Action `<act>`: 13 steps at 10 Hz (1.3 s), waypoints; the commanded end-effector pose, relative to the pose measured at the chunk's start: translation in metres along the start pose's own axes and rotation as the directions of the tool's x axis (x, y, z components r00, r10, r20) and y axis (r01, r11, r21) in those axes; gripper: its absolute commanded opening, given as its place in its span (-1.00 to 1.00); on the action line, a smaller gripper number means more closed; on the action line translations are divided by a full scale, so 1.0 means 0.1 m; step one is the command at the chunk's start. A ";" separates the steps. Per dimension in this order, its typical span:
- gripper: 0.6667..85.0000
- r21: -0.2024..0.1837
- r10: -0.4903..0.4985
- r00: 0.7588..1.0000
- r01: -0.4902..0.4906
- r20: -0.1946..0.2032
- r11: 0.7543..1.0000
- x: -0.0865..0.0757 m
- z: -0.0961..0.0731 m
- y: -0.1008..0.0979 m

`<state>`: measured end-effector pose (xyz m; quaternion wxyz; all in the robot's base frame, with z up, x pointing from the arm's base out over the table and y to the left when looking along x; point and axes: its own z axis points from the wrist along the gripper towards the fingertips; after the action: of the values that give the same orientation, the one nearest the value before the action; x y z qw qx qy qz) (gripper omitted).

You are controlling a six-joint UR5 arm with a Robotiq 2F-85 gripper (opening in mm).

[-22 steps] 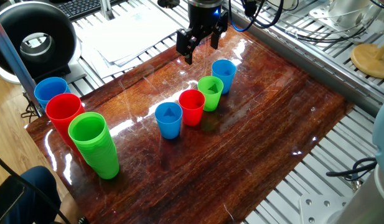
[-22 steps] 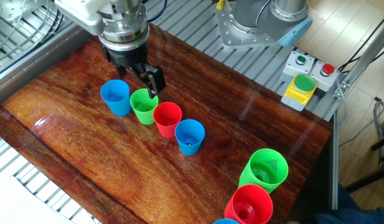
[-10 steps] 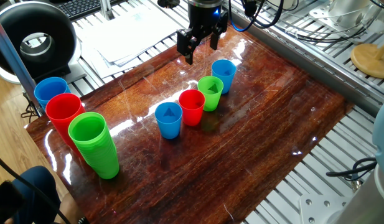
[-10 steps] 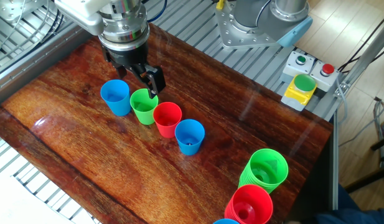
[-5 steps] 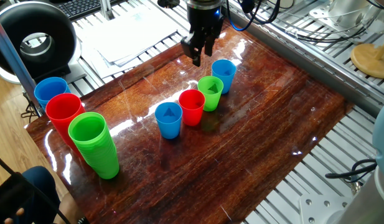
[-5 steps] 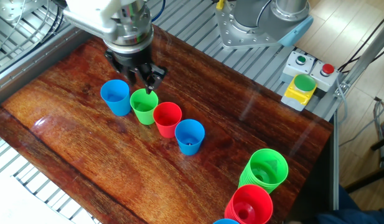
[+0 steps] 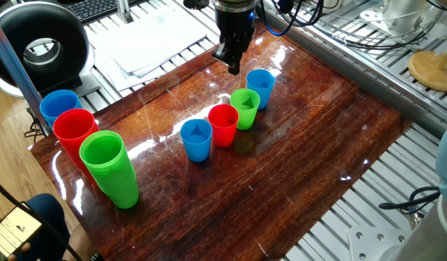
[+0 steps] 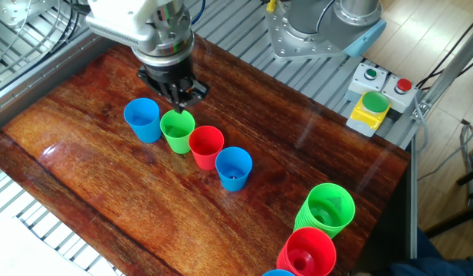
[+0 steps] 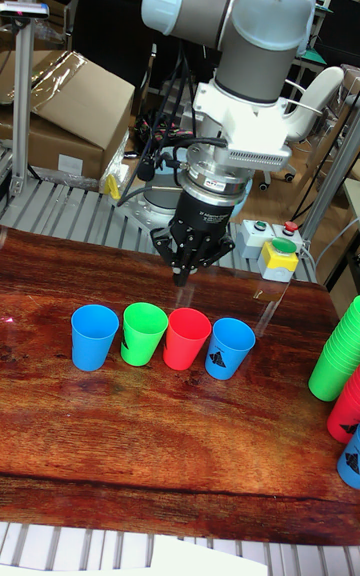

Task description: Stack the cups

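Four small cups stand upright in a row on the wooden table: a blue cup, a green cup, a red cup and another blue cup. The other fixed view shows the same row: blue, green, red, blue. My gripper hangs above the table just behind the green cup, pointing down. It holds nothing, and its fingers are turned nearly edge-on in the fixed views. In the tall fixed view the gripper looks nearly closed.
Three taller cup stacks stand at one table end: a green stack, a red stack and a blue stack. A button box and the arm's base sit beside the table. Metal rails run around the board.
The gripper has turned about its vertical axis and shifted slightly toward the table end with the cup stacks. The cups have not moved.
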<state>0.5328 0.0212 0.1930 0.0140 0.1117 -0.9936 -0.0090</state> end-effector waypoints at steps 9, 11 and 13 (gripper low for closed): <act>-0.32 -0.049 0.135 0.987 -0.132 0.090 0.990 -0.18 0.49 0.61; -0.23 -0.053 0.162 0.981 -0.157 0.107 0.986 -0.21 0.69 0.70; -0.22 -0.054 0.174 0.978 -0.169 0.117 0.984 -0.25 0.78 0.73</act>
<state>0.5373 0.0847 0.1324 -0.0336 0.0389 -0.9983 -0.0285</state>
